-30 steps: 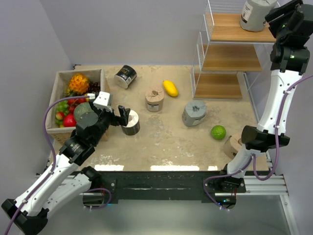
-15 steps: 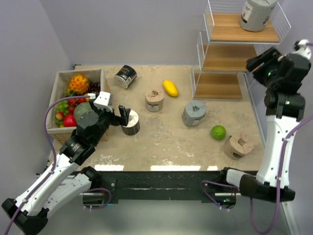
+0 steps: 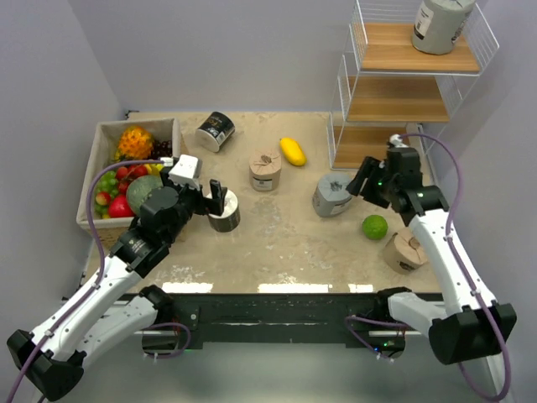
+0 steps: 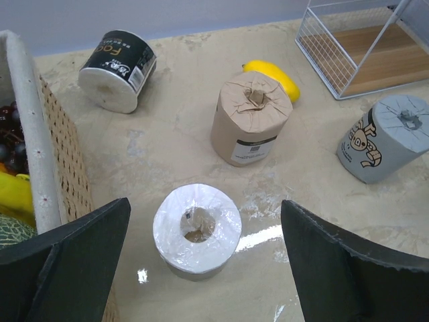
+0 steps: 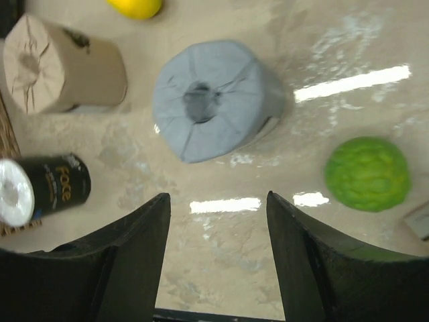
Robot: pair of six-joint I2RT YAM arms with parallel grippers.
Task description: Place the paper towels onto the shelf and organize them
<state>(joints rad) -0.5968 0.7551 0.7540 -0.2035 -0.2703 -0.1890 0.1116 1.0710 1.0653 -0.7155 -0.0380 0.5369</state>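
- The shelf (image 3: 394,46), a white wire rack with three wooden boards, stands at the far right corner of the table (image 3: 285,243).
- One grey paper towel roll (image 3: 442,23) sits on the shelf's top board. The two lower boards show no rolls.
- Five rolls are on the table.
- A second grey roll (image 3: 332,194) sits just in front of the shelf, its gathered top facing up.
- A tan roll (image 3: 265,170) stands upright near the table's middle, beside a yellow fruit (image 3: 292,151).
- Another tan roll (image 3: 408,250) lies near the right edge, close to a green fruit (image 3: 374,227).
- A black roll (image 3: 216,131) lies on its side at the far left, near a fabric-lined box of fruit (image 3: 105,134).
- A second black roll (image 3: 225,211) stands upright with its white end up.
- The left jaws are spread wide, both fingers well above the upright black roll, gripping nothing.
- The right jaws are empty and only part open, with the fingers (image 5: 127,261) hovering near the grey roll on the table, which lies just ahead of them, untouched.
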